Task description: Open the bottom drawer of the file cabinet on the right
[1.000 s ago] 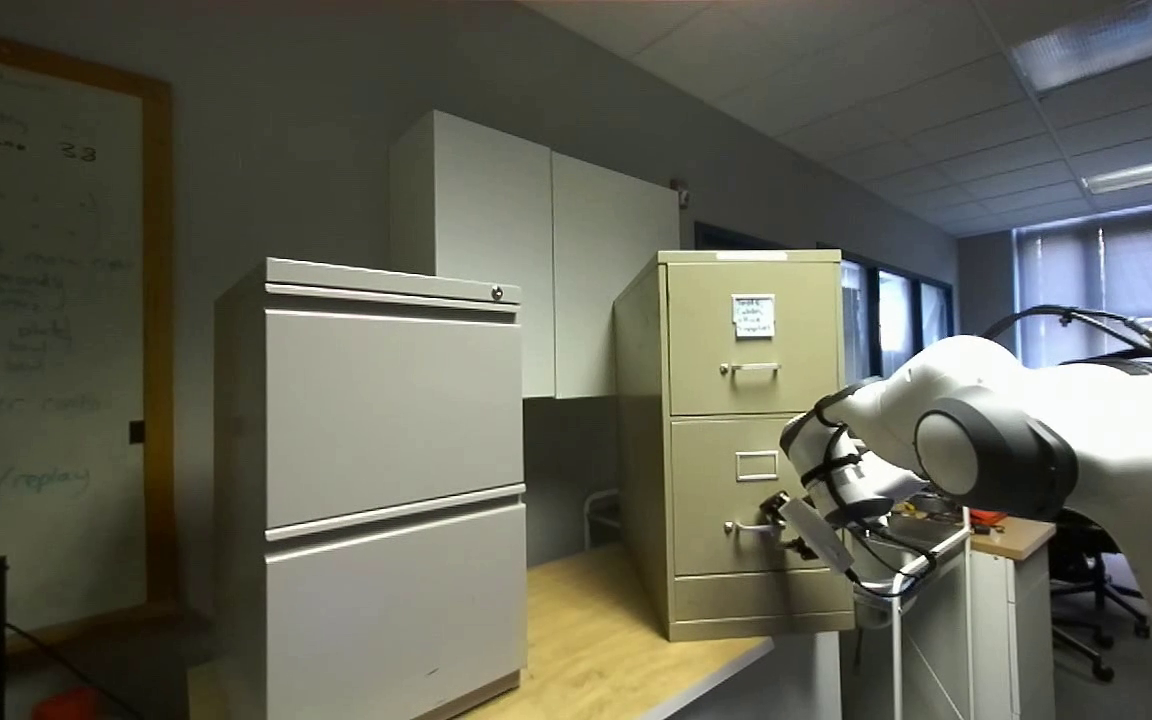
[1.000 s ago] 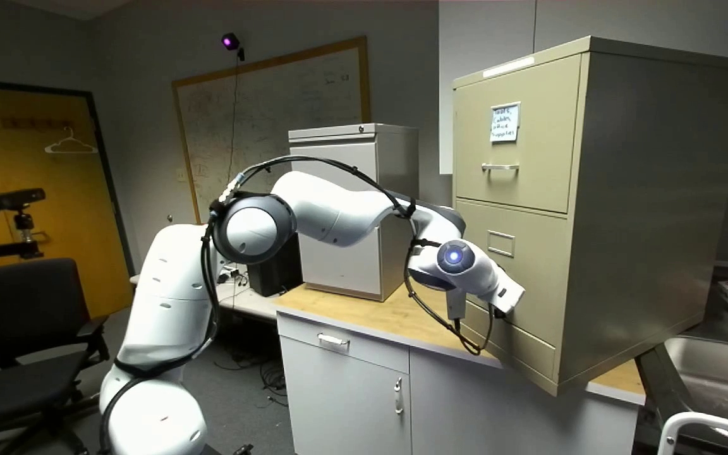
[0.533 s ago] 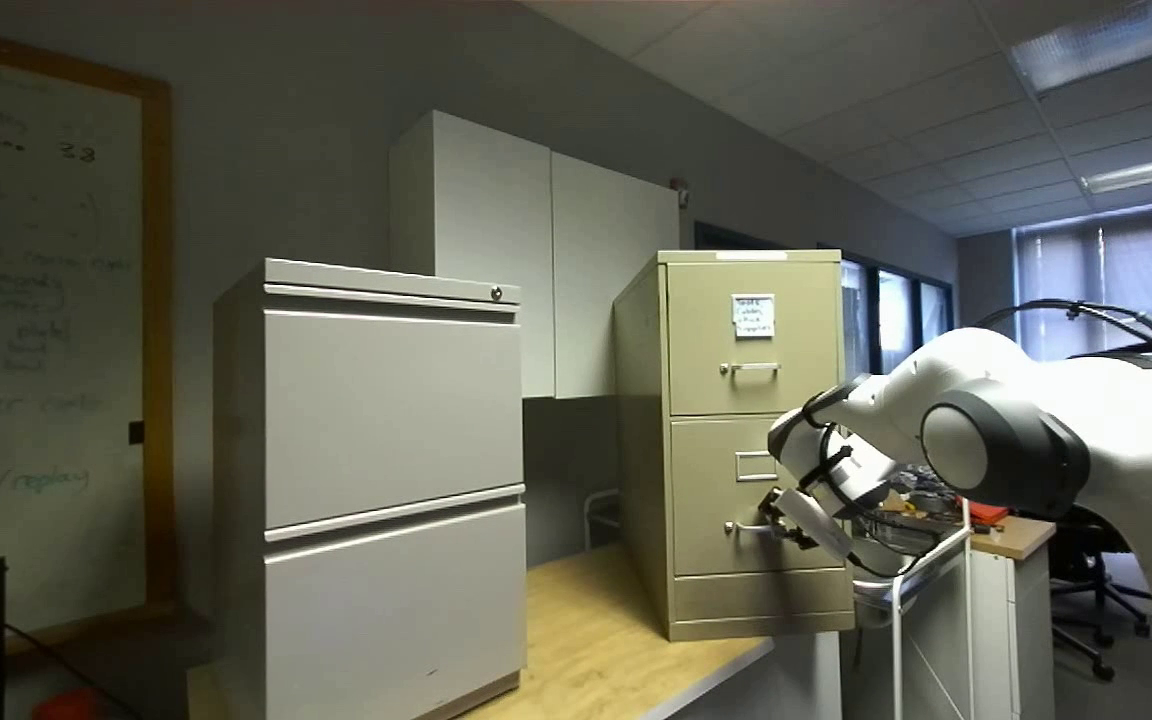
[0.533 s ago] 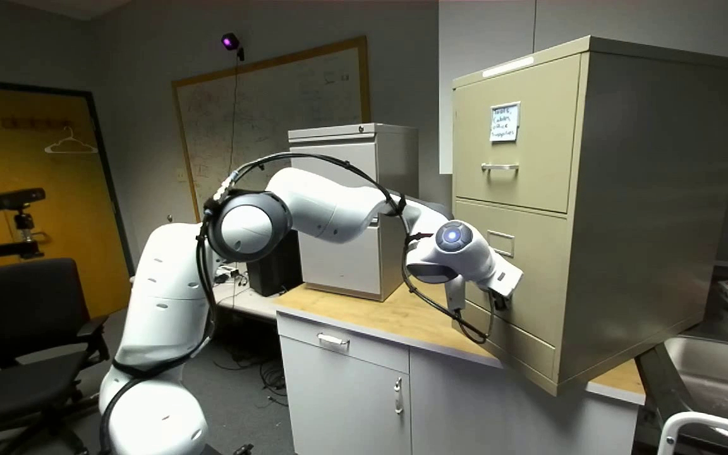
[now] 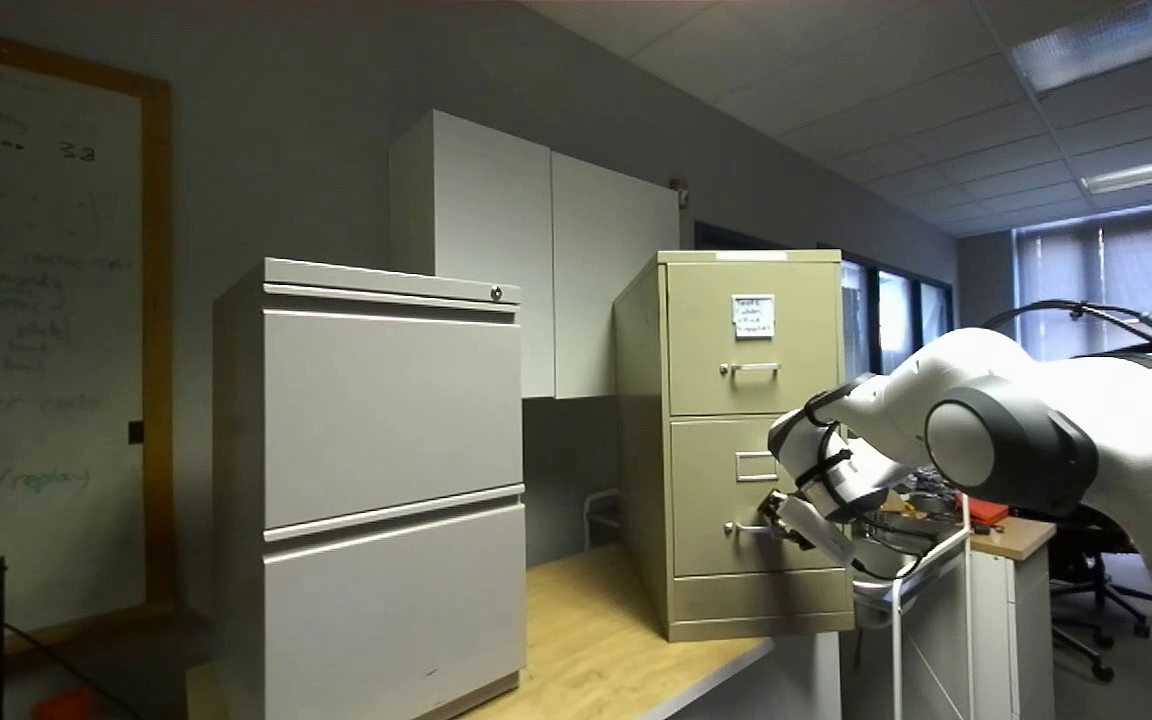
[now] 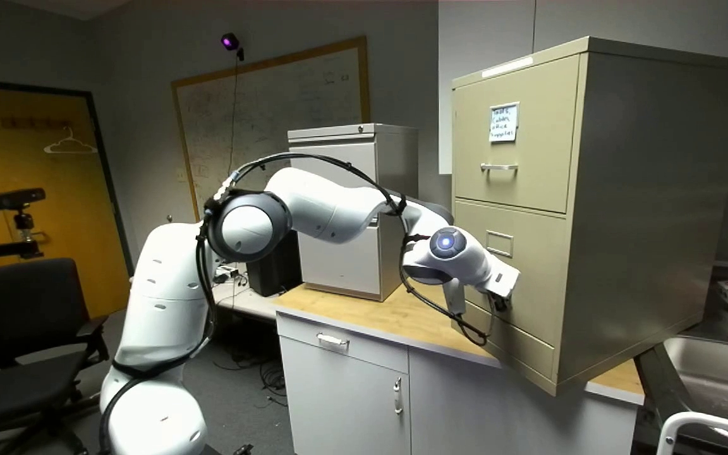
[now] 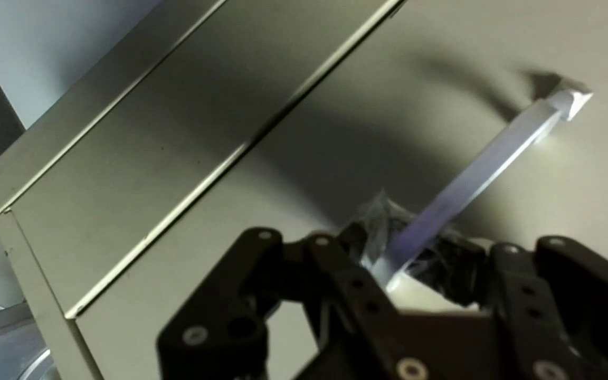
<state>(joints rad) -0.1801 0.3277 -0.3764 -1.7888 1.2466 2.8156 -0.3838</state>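
The file cabinet (image 5: 639, 430) is tall and tan-beige, with a white paper on its top front; its side also shows in an exterior view (image 6: 648, 208). Its bottom drawer (image 5: 704, 485) looks flush with the cabinet body. The drawer also shows behind the wrist in an exterior view (image 6: 531, 278). The metal handle (image 7: 486, 163) crosses the wrist view diagonally. My gripper (image 7: 408, 244) is around the end of this handle, its plastic-wrapped fingertips against both sides of the bar. In an exterior view, the gripper (image 5: 778, 515) is at the handle's right end; elsewhere the wrist partly hides it.
A pale grey cabinet (image 5: 391, 420) stands beside the tan one on the wooden counter (image 5: 596, 610). A white wall cupboard (image 5: 496, 230) hangs behind. A cart with a white rail (image 5: 898, 640) and a sink (image 6: 718, 360) are close to the tan cabinet.
The wrist has tilted up and then dipped slightly, drawing a little away from the cabinet. The fingertips stay at the handle. The drawer front has not visibly come out.
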